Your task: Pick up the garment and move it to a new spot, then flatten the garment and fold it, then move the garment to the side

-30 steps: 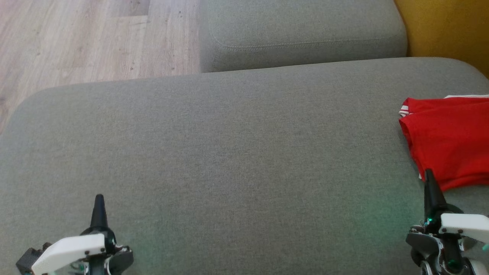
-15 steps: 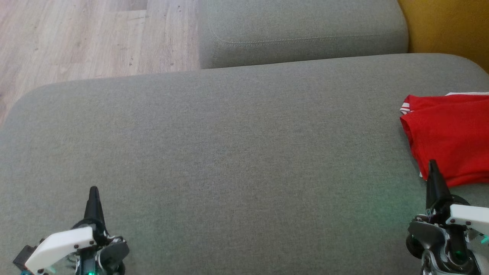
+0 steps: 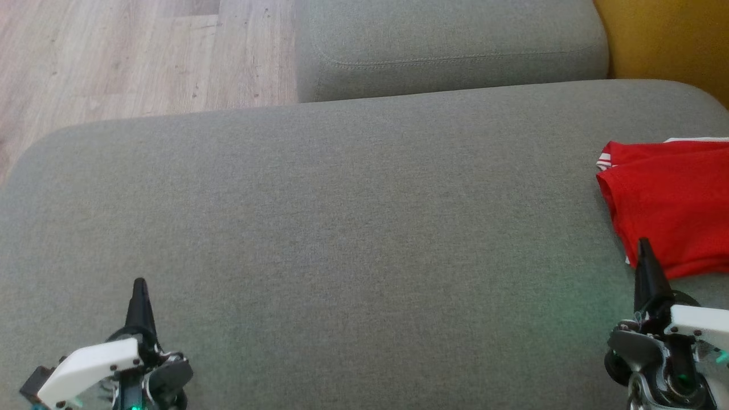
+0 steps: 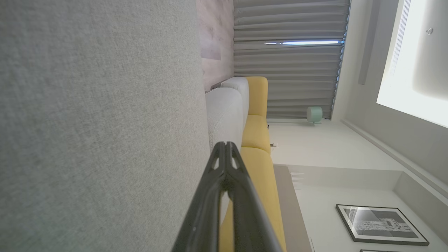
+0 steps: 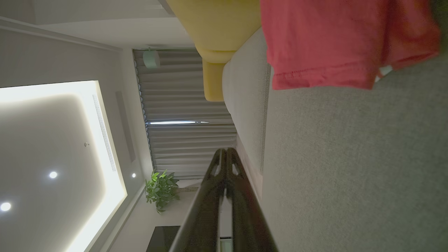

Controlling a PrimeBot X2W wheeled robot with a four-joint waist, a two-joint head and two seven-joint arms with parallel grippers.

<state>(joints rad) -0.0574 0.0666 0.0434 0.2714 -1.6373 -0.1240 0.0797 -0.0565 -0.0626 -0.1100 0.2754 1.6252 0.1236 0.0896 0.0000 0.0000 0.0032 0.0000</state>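
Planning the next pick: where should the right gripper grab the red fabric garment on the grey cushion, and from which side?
Likely the near stitched hem of the red fabric garment, from the robot's side: it lies flat and free on the grey cushion, just beyond the shut right gripper.

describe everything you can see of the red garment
The garment is red, soft-looking cloth with white-striped trim at one corner and a stitched hem. It lies folded, rumpled, on the grey cushion at the robot's right, cut off by the head view's edge. Nothing grips it; the right gripper is short of it.
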